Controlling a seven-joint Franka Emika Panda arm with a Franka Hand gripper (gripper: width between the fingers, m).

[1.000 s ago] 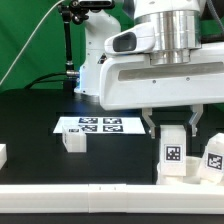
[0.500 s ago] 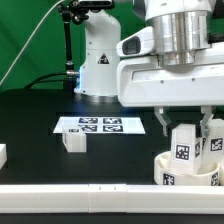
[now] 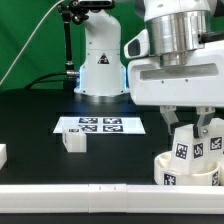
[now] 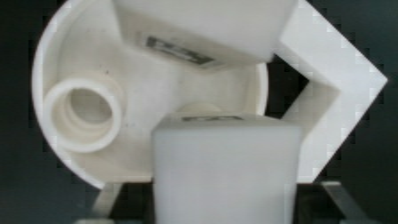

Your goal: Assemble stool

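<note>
Clamped a leg (image 3: 183, 152) in the half-closed end effector (image 3: 188, 128) at the seat (image 3: 170, 172), by the front rail (image 3: 80, 188) of the black desk (image 3: 30, 120); had open desk toward the marker board (image 3: 97, 125).

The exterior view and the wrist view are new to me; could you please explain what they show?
The white machine is a robot arm. Its two-finger gripper is closed on a white leg bearing a black-and-white tag, right at the round seat on the exterior view's right. That picture comes from a camera off the arm. The other comes from a camera on the wrist, looking past the held leg to the seat. On the black table also lie the marker board, which is no furniture part, and a loose leg beside it.
</note>
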